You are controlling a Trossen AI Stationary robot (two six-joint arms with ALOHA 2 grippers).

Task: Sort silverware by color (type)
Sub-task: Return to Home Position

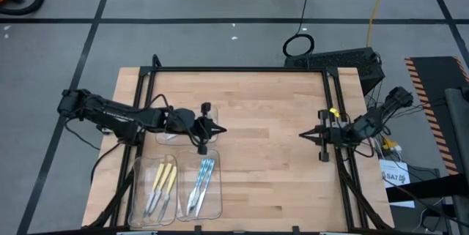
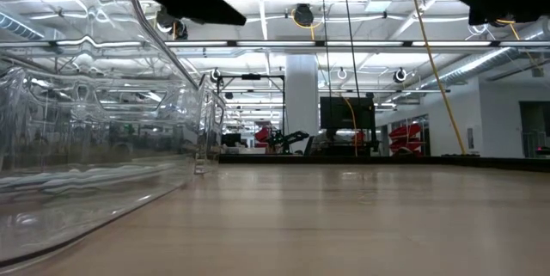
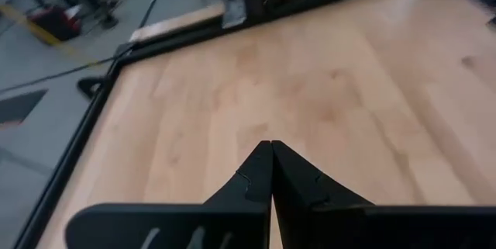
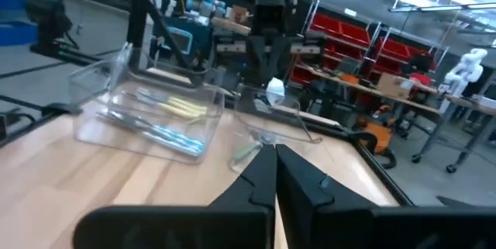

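Sorting appears complete: no utensil lies loose on the bare wooden table (image 1: 271, 176). The yellow-handled utensils (image 1: 163, 184) lie in the near-left clear tray (image 1: 136, 191), and the blue-handled utensils (image 1: 201, 185) lie in the adjacent clear tray (image 1: 218, 195) just beside it. A third clear tray (image 4: 288, 119) stands behind these; the right wrist view shows at least one pale green handle (image 4: 245, 153) at it, but the count cannot be told. The left gripper (image 1: 218, 129) hangs above that third tray, fingers pressed together and empty, with its arm hiding the tray contents from above. The right gripper (image 1: 304, 135) waits at the right table edge, fingers likewise pressed together. Only arm retraction appears left; nothing obstructs it.
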